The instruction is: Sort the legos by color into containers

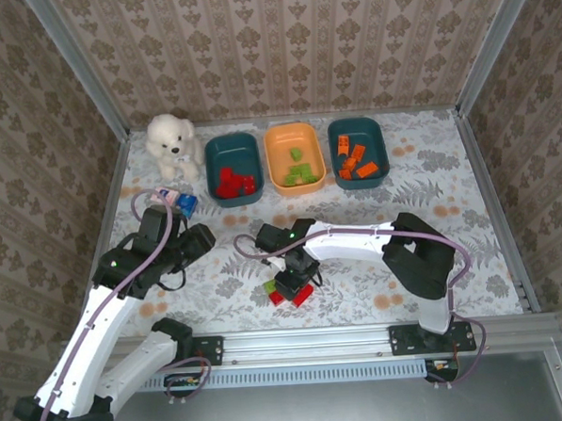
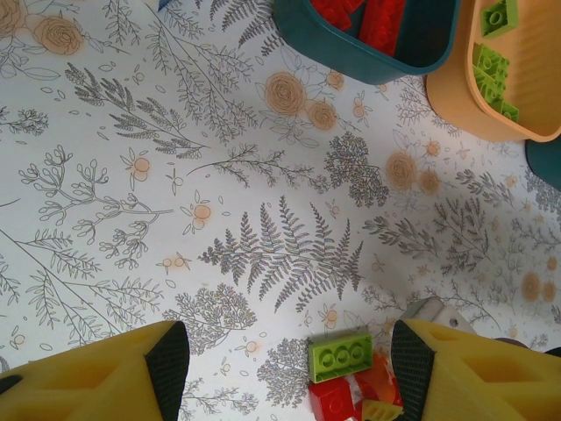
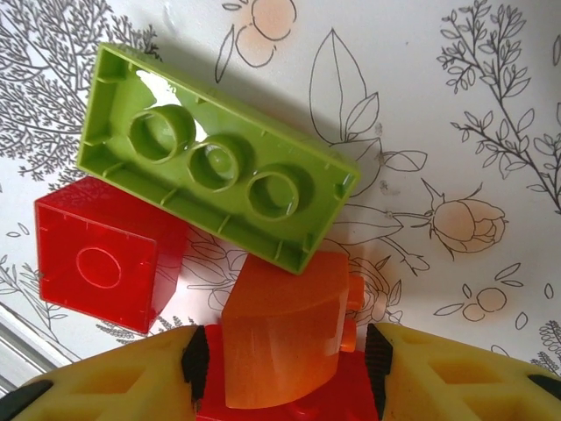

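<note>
Hugging the table's (image 1: 361,305) near edge, loose legos (image 1: 290,292); open room beyond.

The top external camera looks down from above the near edge onto the whole table (image 1: 430,179). The left wrist camera faces the far-edge containers (image 2: 337,39) from mid height; the right wrist camera sits close over the green brick (image 3: 215,158), which all views share.

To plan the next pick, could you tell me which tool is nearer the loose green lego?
Right. The right tool, closing on an orange lego, sits directly beside the green lego; the left tool hangs well off to its left.
</note>
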### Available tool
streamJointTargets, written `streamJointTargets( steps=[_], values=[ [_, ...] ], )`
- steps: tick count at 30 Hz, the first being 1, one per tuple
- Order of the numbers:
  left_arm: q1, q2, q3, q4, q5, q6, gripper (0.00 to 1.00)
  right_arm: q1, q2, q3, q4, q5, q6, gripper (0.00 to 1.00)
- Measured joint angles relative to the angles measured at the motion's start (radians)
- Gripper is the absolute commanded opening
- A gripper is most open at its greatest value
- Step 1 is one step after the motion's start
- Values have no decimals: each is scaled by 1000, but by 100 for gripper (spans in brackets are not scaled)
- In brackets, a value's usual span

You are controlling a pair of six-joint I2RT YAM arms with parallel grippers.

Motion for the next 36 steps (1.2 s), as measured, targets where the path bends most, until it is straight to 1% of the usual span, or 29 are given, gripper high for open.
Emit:
streamJointTargets(
  steps=[9, 11, 16, 18, 22, 25, 28, 30, 33, 36],
  values=[
    [0, 0, 0, 0, 0, -3, 65, 0, 55, 6, 5, 5, 8, 46],
    [0, 0, 0, 0, 0, -3, 65, 0, 56, 10, 6, 5, 10, 43],
    [0, 0, 0, 5, 1, -3, 65, 0, 56, 19, -1, 13, 18, 30],
    [0, 0, 0, 5, 1, -3, 65, 0, 55, 21, 4, 16, 21, 28],
    [-2, 0, 0, 16, 9, -3, 65, -2, 39, 21, 4, 45, 27, 26],
    [-17, 10, 0, 35, 24, 2, 65, -23, -19, 21, -5, 62, 34, 26],
    [-57, 42, 0, 71, 33, 19, 65, -94, -117, 27, -25, 69, 37, 25],
    [-95, 78, 1, 100, 37, 34, 65, -172, -173, 58, -44, 76, 36, 25],
    [-148, 144, 8, 141, 42, 55, 65, -321, -212, 130, -48, 80, 34, 24],
    [-190, 212, 29, 182, 47, 74, 65, -485, -202, 212, -39, 80, 36, 24]
  ],
)
